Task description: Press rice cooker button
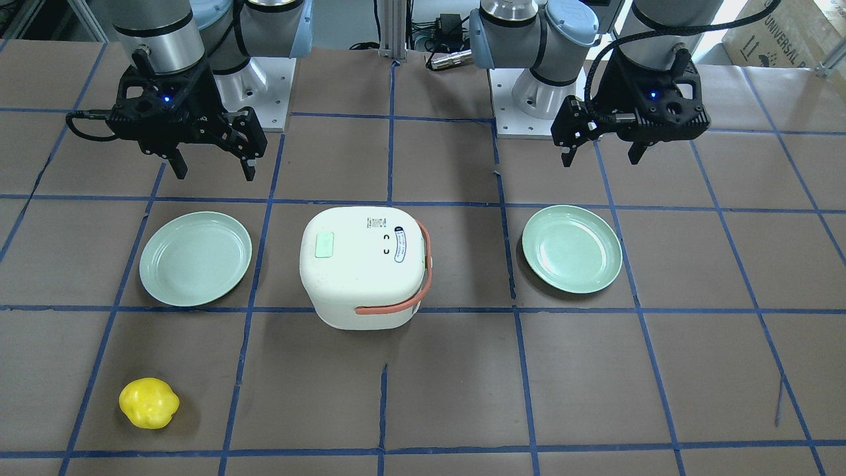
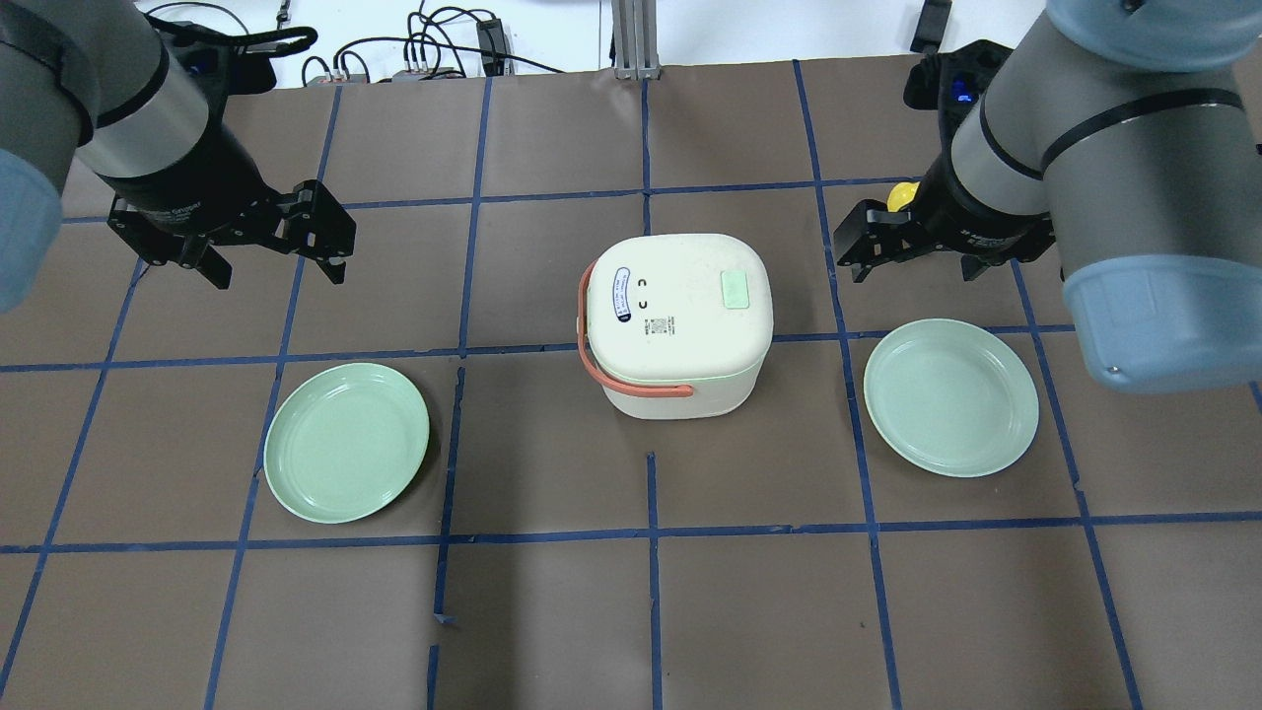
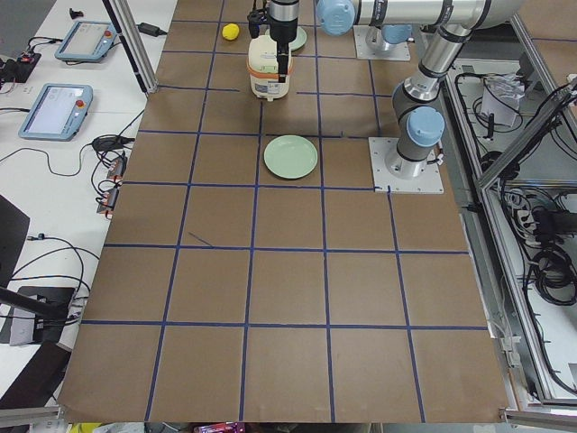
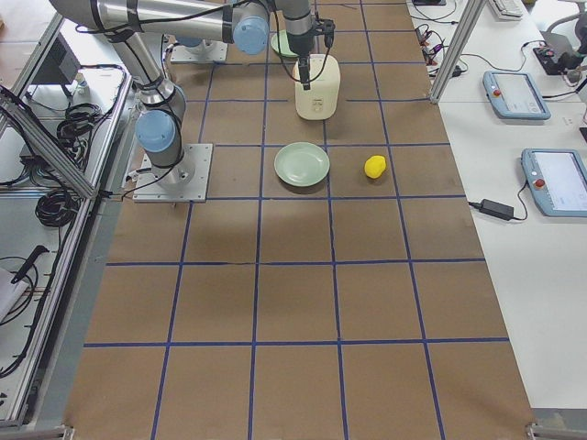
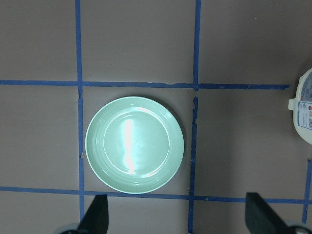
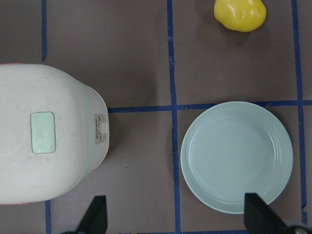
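White rice cooker [image 1: 363, 264], green lid button [image 1: 324, 244] untouched; I see left gripper [image 1: 601, 157] and right gripper [image 1: 214, 172] both spread, hovering clear.

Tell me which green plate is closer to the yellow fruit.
The plate on the robot's right side of the rice cooker; the yellow fruit lies on that side too.
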